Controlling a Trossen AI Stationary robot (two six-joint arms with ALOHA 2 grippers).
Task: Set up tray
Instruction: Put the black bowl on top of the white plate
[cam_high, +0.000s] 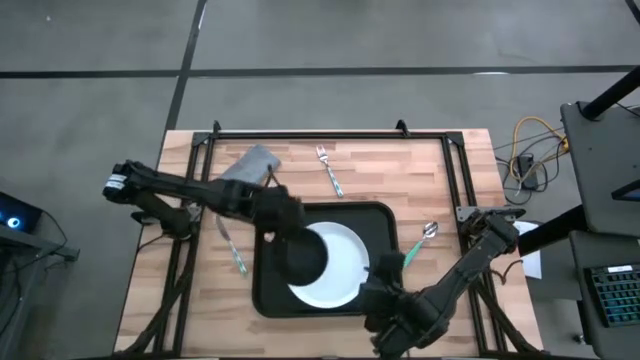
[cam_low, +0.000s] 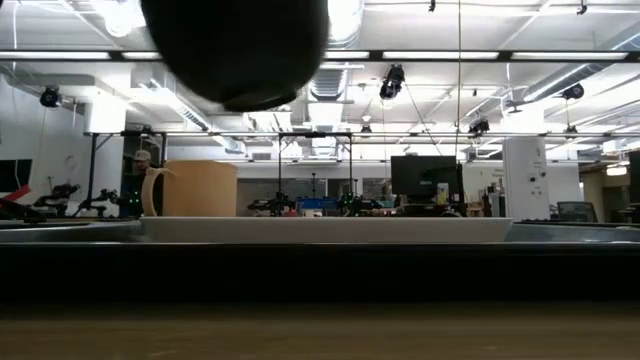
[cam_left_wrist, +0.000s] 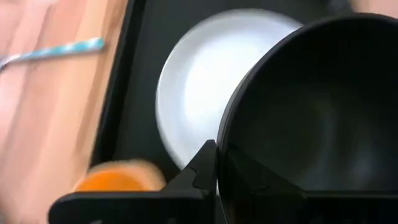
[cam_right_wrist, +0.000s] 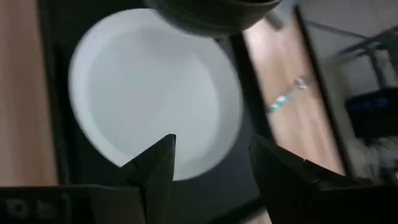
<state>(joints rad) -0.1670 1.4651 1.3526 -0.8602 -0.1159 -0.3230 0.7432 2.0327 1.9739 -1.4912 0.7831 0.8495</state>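
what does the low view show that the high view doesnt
Only the low view shows a tan mug beyond the plate and the room behind. Only the high view shows the grey folded napkin, scattered cutlery and both arms. Both show the round white plate on the large black rectangular tray and the small black bowl held above it.

Wooden counter (cam_high: 420, 180), light planks, black metal frame along its edges.

Directly on it:
- black tray (cam_high: 385, 222), near the middle toward the near edge, carrying a white plate (cam_high: 345, 262)
- grey napkin (cam_high: 252, 164), far left part, close to the tray's far left corner
- fork (cam_high: 329, 170), far middle, lying at a slant
- spoon (cam_high: 417, 243) with green handle, just right of the tray
- a teal-handled knife (cam_high: 233, 251), left of the tray
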